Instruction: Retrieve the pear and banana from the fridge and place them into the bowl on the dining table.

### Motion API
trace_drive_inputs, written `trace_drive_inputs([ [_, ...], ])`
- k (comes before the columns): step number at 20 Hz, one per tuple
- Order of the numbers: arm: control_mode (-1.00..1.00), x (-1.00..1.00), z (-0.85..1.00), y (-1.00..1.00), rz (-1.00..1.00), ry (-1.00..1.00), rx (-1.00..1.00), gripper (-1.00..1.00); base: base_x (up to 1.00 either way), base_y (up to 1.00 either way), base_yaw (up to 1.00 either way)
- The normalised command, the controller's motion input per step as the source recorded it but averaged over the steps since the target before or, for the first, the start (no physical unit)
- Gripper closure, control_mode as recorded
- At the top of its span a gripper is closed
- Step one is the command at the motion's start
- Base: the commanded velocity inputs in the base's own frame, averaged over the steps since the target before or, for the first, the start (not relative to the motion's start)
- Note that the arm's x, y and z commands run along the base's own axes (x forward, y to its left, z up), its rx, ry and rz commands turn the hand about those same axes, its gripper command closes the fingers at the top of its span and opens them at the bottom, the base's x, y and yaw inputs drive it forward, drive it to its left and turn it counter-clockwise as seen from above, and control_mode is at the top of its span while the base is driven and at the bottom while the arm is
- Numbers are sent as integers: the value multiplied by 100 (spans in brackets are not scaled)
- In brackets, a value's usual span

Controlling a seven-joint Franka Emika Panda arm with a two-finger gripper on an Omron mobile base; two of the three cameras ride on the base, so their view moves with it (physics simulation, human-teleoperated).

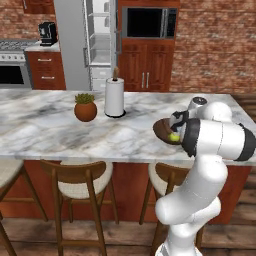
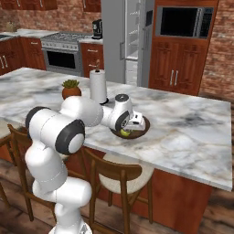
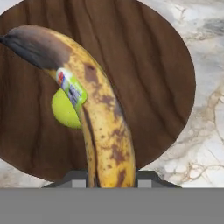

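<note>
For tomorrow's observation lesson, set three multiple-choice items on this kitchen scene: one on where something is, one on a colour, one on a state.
1. Where does the pear lie?
A. In the bowl
B. On a fridge shelf
C. Beside the plant pot

2. What colour is the paper towel roll on the dining table?
A. Red
B. White
C. Black

3. What is the state of the gripper?
A. Open and bare
B. Shut on the banana
C. Shut on the pear

Answers:
1 A: the hand view shows the yellow-green fruit on the dark wood of the bowl.
2 B: the roll stands white beside the plant pot.
3 B: the banana rises from between the finger tips, above the bowl.
</note>
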Motion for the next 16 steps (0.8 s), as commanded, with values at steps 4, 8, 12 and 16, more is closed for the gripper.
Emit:
trace_drive_inputs([
  [4, -100, 44, -19, -1, 0, 0, 0, 100, 0, 0, 0],
  [8, -100, 47, -15, 0, 0, 0, 0, 100, 0, 0, 0],
  [12, -100, 43, -16, 0, 0, 0, 0, 100, 0, 0, 0],
  [16, -100, 41, -19, -3, 0, 0, 0, -100, 0, 0, 0],
])
